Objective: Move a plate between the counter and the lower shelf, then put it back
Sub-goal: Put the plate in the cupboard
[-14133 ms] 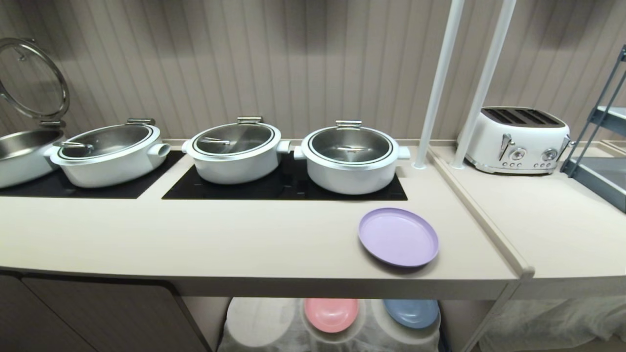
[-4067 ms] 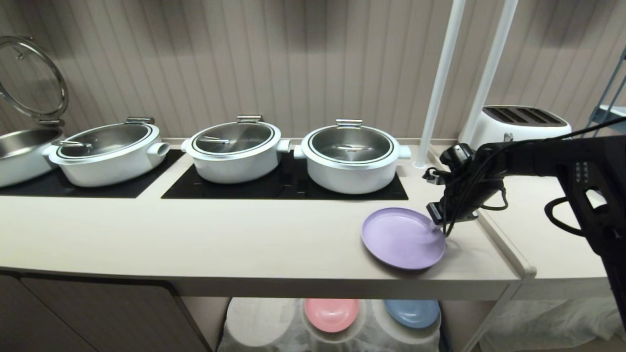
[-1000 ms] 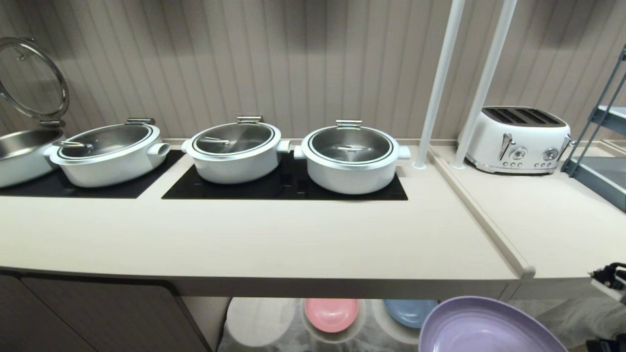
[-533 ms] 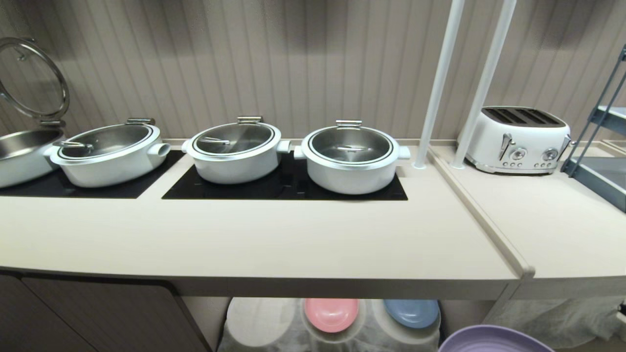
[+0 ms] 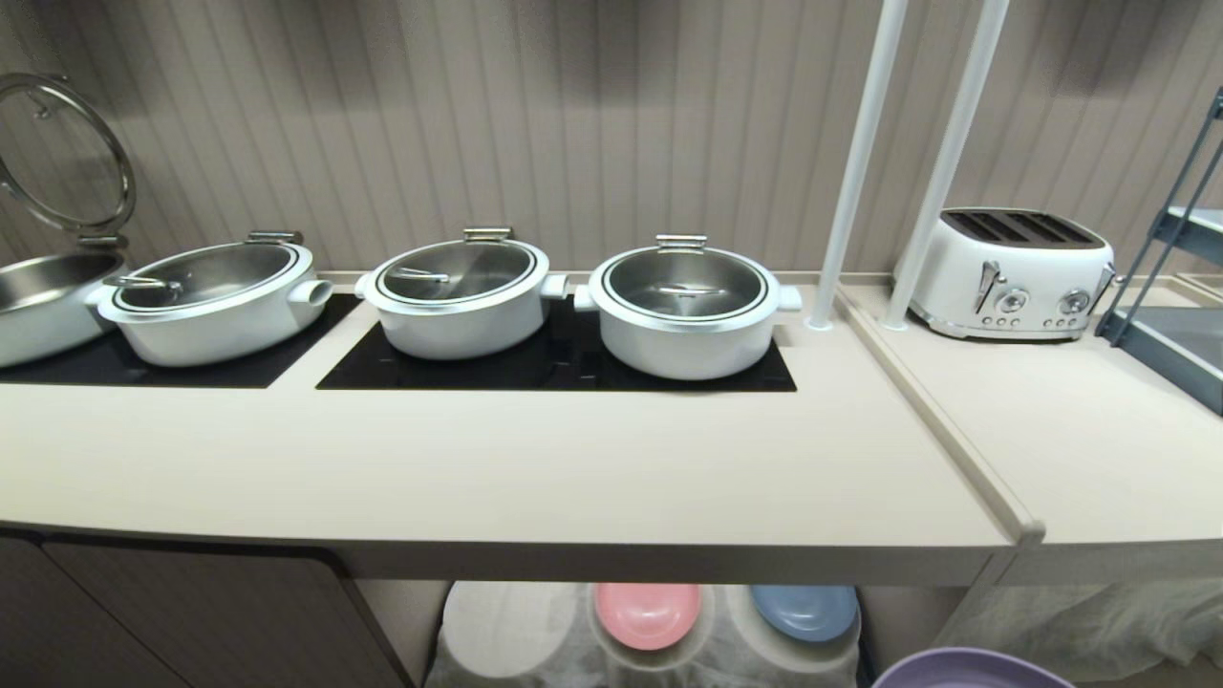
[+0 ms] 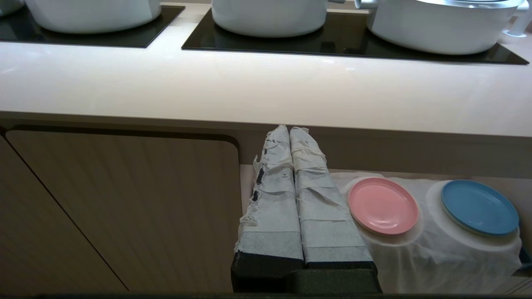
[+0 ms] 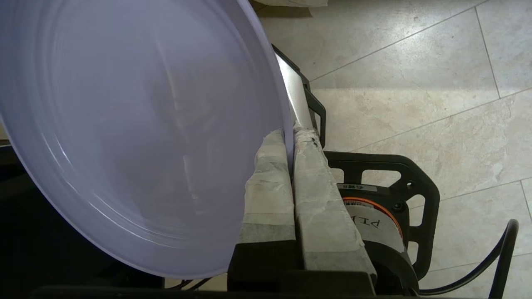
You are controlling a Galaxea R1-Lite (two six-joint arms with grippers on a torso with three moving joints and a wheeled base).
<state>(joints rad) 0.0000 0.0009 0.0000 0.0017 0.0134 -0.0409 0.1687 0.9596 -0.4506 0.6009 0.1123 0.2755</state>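
The lilac plate fills most of the right wrist view, held on edge over the tiled floor; my right gripper is shut on its rim. In the head view only the plate's top edge shows at the bottom right, below the counter, and the gripper itself is out of sight there. The lower shelf, draped in white cloth, lies under the counter. My left gripper is shut on nothing, parked in front of the counter's edge beside the shelf.
A pink plate and a blue plate rest on cloth mounds in the shelf. White pots stand on the black hob panels. A white toaster and two white poles are at the right.
The lilac plate has sunk lower at the bottom right of the head view, so only its top edge still shows. The right arm's tip has left that view.
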